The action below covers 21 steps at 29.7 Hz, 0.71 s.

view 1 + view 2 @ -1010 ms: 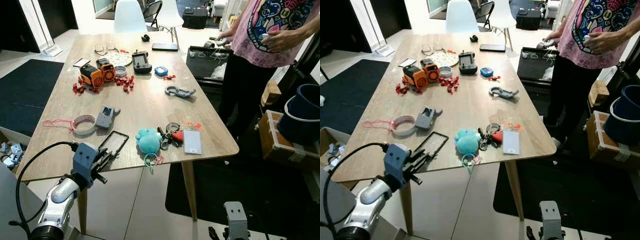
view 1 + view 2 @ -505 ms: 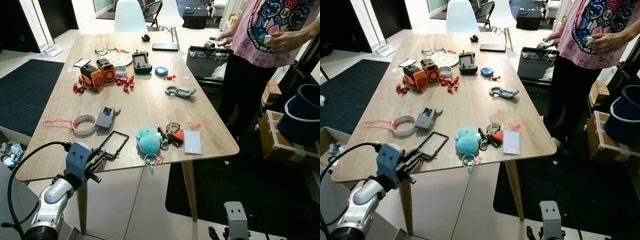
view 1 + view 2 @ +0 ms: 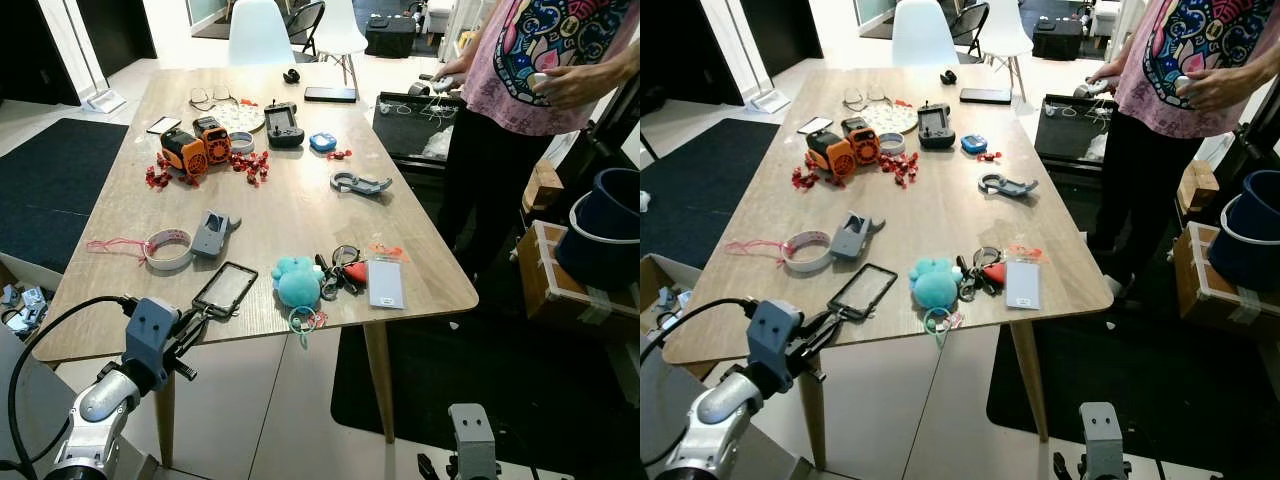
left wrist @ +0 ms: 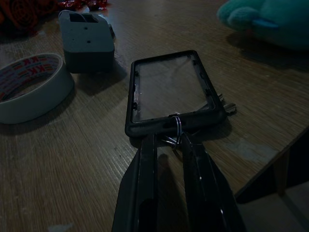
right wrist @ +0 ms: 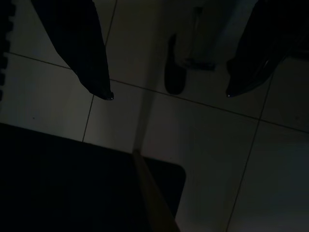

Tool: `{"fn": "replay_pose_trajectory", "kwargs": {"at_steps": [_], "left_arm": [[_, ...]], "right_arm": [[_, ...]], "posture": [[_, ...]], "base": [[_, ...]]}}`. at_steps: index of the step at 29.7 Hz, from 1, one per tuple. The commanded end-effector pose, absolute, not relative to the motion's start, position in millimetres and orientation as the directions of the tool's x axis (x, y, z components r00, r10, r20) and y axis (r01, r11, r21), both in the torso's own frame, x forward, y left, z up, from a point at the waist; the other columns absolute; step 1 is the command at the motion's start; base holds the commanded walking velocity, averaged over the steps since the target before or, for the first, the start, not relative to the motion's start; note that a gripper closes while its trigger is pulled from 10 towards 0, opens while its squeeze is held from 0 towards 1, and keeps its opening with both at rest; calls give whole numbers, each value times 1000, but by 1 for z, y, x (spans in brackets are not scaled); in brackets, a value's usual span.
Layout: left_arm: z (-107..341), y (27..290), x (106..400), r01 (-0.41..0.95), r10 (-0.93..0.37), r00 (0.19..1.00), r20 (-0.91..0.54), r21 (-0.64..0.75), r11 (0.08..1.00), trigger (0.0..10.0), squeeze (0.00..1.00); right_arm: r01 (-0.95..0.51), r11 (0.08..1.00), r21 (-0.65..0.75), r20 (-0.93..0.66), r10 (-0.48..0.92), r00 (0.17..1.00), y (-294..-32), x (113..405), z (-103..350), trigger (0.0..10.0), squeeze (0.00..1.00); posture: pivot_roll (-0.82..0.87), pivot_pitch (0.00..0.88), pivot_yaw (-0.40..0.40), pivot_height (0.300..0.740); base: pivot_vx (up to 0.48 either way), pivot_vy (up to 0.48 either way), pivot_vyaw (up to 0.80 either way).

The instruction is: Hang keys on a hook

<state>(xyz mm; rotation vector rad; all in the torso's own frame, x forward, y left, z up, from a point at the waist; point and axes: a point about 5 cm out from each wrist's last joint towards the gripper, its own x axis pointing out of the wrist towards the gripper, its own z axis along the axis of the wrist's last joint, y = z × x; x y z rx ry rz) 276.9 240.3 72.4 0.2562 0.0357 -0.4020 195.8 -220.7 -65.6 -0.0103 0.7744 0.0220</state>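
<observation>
Keys (image 4: 175,137) sit with their ring between the open tips of the left pincer (image 4: 169,145) at the table (image 3: 300,215) edge, against a black frame (image 4: 171,92). No grip yet; I'd guess a tug snags the frame or slips the ring. Right pincer (image 5: 166,94) hangs open over the floor.

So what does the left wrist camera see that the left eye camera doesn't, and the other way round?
Left wrist view: a small metal key ring right at the tip of the left gripper, against the edge of the black frame. Left eye view: the far end of the table, with an orange gadget, a white chair and a person standing beside it. Both: the black frame, the tape roll, the grey box and the teal plush toy.
</observation>
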Motion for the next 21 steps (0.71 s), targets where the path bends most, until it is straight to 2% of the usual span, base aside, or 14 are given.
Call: {"fn": "replay_pose_trajectory", "kwargs": {"at_steps": [1,16,18,19,20,21], "left_arm": [[74,250,273,387,-375,922,-96,266,883,10000,0],[72,250,271,393,-381,919,-98,262,882,10000,0],[72,250,271,396,-383,918,-98,260,881,7020,0],[72,249,270,397,-386,918,-97,259,880,3804,0],[72,249,270,400,-388,917,-96,258,880,0,0],[72,249,270,400,-389,916,-96,257,880,0,0]], "right_arm": [[-6,1000,6,-710,9,704,-221,190,-69,10000,0],[-7,1000,5,-710,9,704,-221,190,-69,10000,0],[-7,1000,6,-709,9,705,-221,190,-69,10000,0],[-7,1000,6,-709,9,705,-221,191,-69,10000,0],[-7,1000,6,-709,9,705,-221,191,-69,10000,0],[-7,1000,6,-709,10,705,-221,191,-69,10000,0]], "posture": [[17,104,-1,740],[16,104,-2,740],[16,104,-2,740],[16,104,-2,740],[16,104,-3,740],[17,104,-3,740]], "base": [[0,0,0],[0,0,0],[0,0,0],[0,0,0],[0,0,0],[0,0,0]]}}
